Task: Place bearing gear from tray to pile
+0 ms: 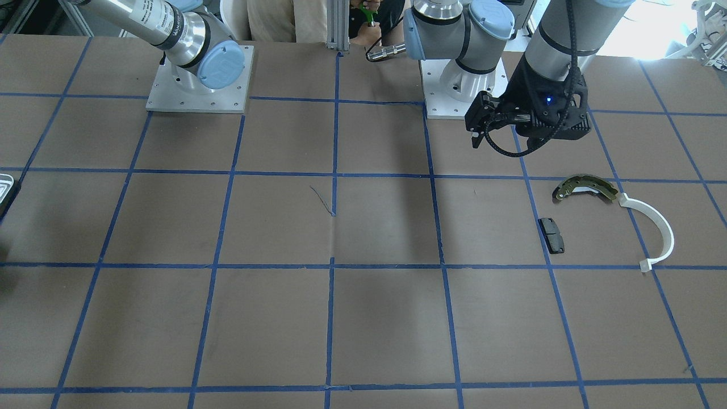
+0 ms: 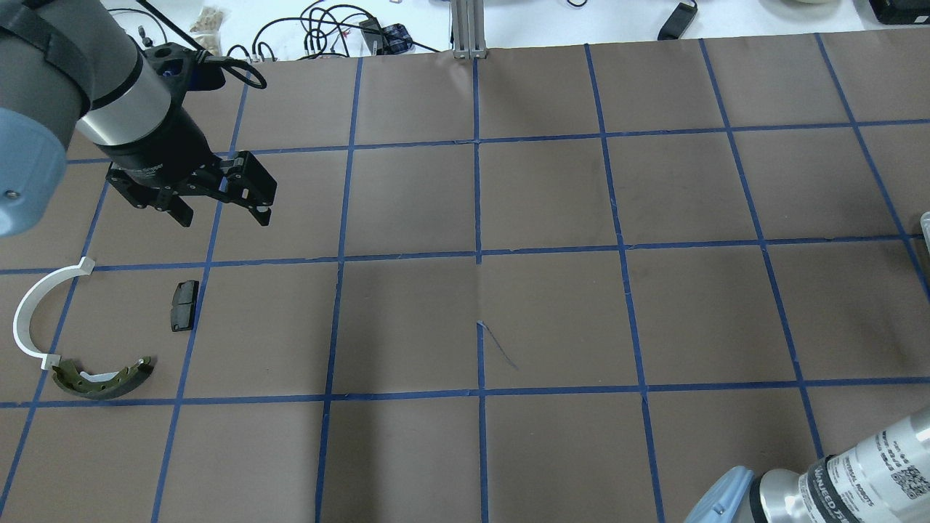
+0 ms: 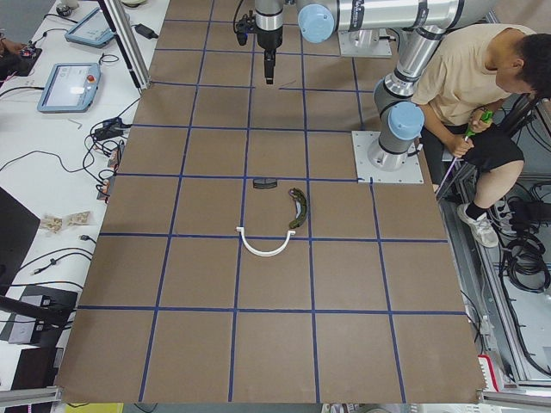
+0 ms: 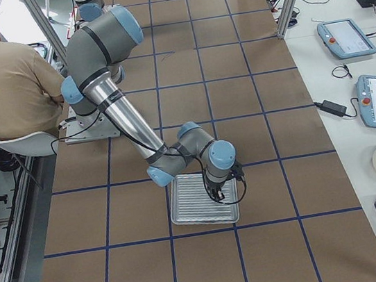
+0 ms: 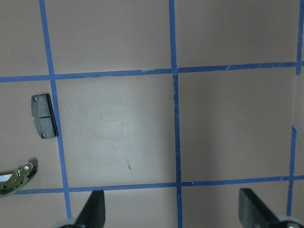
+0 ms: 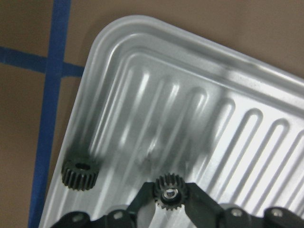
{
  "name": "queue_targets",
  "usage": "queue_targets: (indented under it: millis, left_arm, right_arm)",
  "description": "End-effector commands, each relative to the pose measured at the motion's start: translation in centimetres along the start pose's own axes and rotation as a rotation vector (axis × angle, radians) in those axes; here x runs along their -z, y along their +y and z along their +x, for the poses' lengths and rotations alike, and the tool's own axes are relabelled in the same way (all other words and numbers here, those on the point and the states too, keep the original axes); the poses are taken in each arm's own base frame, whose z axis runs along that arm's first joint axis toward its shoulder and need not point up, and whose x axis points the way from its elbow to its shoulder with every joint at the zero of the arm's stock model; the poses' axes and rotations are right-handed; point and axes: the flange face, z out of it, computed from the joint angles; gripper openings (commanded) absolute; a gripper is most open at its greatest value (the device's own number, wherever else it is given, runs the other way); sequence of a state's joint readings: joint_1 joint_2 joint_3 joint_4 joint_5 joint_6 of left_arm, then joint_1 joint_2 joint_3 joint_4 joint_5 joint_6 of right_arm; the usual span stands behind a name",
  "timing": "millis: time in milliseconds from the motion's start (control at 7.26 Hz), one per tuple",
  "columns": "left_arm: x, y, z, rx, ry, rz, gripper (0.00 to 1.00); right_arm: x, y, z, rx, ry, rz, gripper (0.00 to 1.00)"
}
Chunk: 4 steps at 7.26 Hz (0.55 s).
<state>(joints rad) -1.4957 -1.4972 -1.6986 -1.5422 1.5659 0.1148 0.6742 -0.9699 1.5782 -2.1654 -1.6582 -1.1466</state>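
The bearing gear (image 6: 168,192) shows only in the right wrist view. It sits on the ribbed floor of the tray (image 6: 118,33), pinched between the fingers (image 6: 197,203) of my right end effector (image 4: 216,193), which is closed onto it. A second, darker gear (image 6: 80,174) lies inside the tray by its rim, apart from the fingers. The right-side view shows the whole tray with the arm bent over it. The overhead view gives me the pile: brake shoe (image 2: 102,379), white arc (image 2: 27,312) and black pad (image 2: 184,305), far across the desk (image 2: 552,312) from the tray. My left end effector (image 2: 224,216) hangs near them, spread wide, holding nothing.
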Motion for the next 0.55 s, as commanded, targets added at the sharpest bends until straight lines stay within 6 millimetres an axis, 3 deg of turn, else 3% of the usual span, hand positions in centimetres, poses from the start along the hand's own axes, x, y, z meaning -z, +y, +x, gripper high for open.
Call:
queue_targets:
  millis: [0,138,275,413]
  left_arm:
    - [0.1,-0.1,-0.1,0.001,0.002,0.007,1.0]
    - [-0.1,-0.1,0.0,-0.002,0.004,0.005,1.0]
    - [-0.1,-0.2,0.0,-0.002,0.004,0.003,1.0]
    - [-0.1,-0.1,0.0,0.0,0.002,0.004,1.0]
  right_arm:
    - [3.2,-1.4,-2.4,0.015,0.013,0.019,0.1]
    - [5.2,-5.1,-7.3,0.037,0.028,0.028,0.1]
    - [6.7,-8.9,-14.7,0.031,0.031,0.032,0.1]
    - [8.1,-12.3,-23.4,0.032,0.038,0.042,0.1]
